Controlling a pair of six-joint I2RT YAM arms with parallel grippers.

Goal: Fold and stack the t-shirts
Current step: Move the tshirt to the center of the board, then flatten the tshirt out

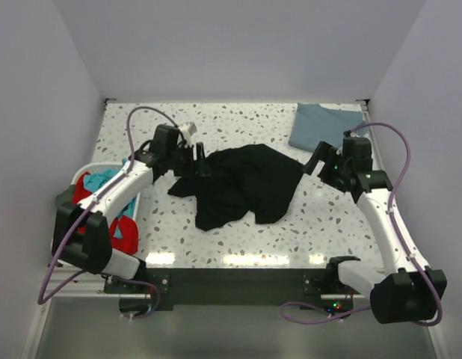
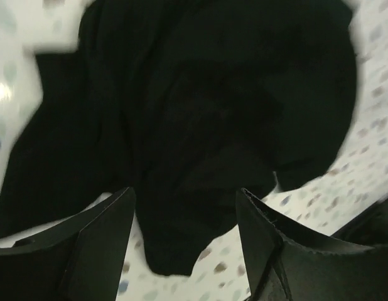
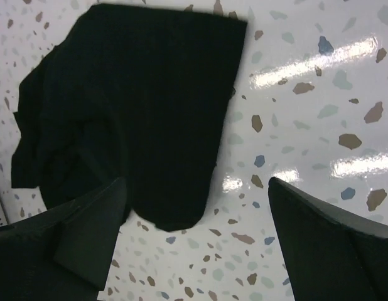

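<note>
Left gripper point(image 1: 195, 161): spread, empty, over crumpled black cloth t-shirt point(image 1: 242, 185).
Right gripper point(image 1: 315, 161): spread, empty, just beside that shirt.
Slate-blue folded cloth t-shirt point(image 1: 321, 126): beyond right gripper.

We find the speckled counter point(image 1: 313, 224) bearing a crumpled black t-shirt point(image 1: 242, 187) centrally and a slate-blue t-shirt point(image 1: 321, 126) far right.

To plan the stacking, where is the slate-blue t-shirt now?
In the top view, the slate-blue t-shirt lies at the table's far right corner, beyond the right gripper, apart from the black t-shirt.
</note>
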